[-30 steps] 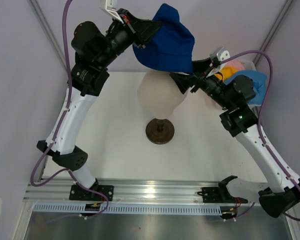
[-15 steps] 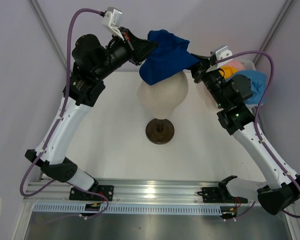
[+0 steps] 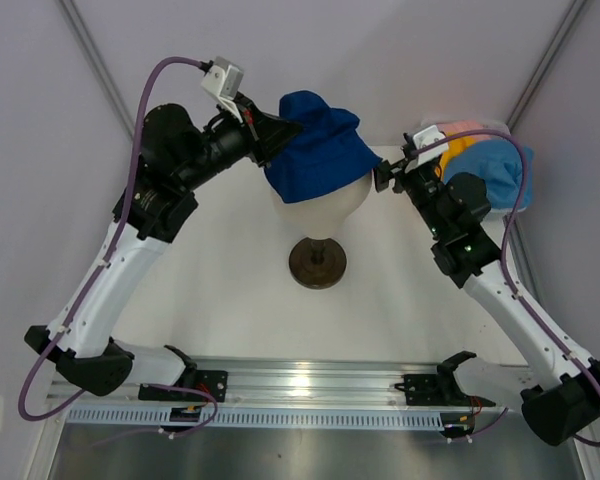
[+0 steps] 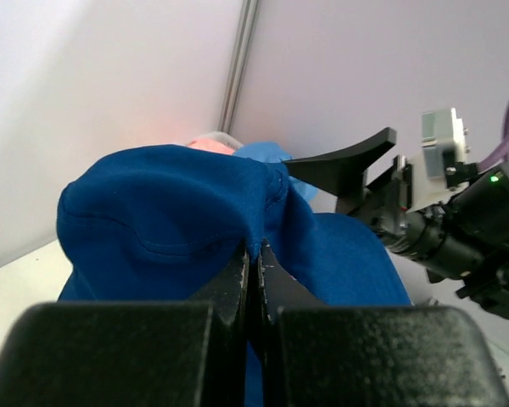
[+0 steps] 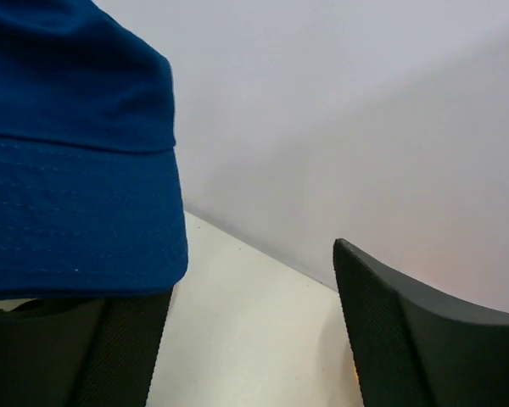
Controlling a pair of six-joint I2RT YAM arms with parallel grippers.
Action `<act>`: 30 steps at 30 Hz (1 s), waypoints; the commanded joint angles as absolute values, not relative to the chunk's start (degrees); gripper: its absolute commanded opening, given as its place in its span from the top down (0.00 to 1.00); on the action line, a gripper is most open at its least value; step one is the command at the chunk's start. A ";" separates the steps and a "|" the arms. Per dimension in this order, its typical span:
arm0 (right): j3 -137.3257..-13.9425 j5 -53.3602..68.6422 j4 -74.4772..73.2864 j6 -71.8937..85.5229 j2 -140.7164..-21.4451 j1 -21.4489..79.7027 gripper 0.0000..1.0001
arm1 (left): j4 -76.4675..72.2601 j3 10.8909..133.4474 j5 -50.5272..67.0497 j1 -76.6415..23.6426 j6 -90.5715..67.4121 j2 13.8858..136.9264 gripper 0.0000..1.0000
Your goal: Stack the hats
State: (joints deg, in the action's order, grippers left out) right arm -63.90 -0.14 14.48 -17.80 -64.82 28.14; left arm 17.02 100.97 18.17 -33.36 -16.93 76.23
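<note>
The white table [image 3: 230,300] carries a cream mannequin head [image 3: 325,205] on a dark round base [image 3: 319,263] at its centre. A dark blue hat [image 3: 315,145] sits over the top of that head, its brim hanging lower on the left. At the far right, a light blue hat [image 3: 500,170] lies bunched with a yellow-orange hat [image 3: 460,148] and a pink hat [image 3: 470,127].

The left gripper [image 4: 253,263] has its fingers pressed together on a fold of the dark blue hat's edge. The right gripper [image 3: 388,175] sits just beside the hat's right side with its fingers spread and nothing between them.

The step in hand looks like seating the first hat on the head. The next move likely calls for the left gripper to let go and the right one to reach for a hat from the far-right pile.
</note>
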 commanded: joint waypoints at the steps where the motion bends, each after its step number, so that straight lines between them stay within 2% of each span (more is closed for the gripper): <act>1: -62.06 1.67 10.91 -15.83 -58.20 27.95 0.20 | 13.98 99.23 21.09 -33.84 -15.47 74.80 0.99; 4: -61.08 0.89 6.69 -10.30 -55.12 24.27 0.13 | 11.61 96.42 21.80 -34.45 -15.56 74.01 0.99; 10: -62.66 6.57 -3.06 9.55 -53.96 11.79 0.12 | 10.81 93.61 19.96 -37.35 -12.76 72.95 0.99; 14: -63.37 11.16 -7.90 19.40 -55.80 9.40 0.12 | 10.20 90.09 17.41 -39.28 -10.37 70.59 0.99; 18: -62.85 12.39 -11.60 32.40 -57.48 8.18 0.09 | 7.83 84.39 15.38 -40.25 -9.93 66.98 0.99; 20: -59.35 17.74 -8.46 43.90 -57.31 6.16 0.06 | 6.86 82.62 13.19 -40.87 -9.41 65.92 0.99; 22: -55.74 21.34 1.54 54.43 -55.99 5.63 0.01 | 6.59 80.78 12.31 -41.57 -9.75 64.95 0.99; 30: -48.35 27.32 19.84 70.82 -55.90 5.54 0.00 | 2.64 74.36 12.48 -42.80 -11.78 61.61 0.96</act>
State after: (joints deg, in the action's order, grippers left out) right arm -49.34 22.26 6.15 59.16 -56.77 5.65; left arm 5.82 75.53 12.78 -41.71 -11.53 63.11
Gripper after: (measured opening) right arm 0.993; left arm 0.033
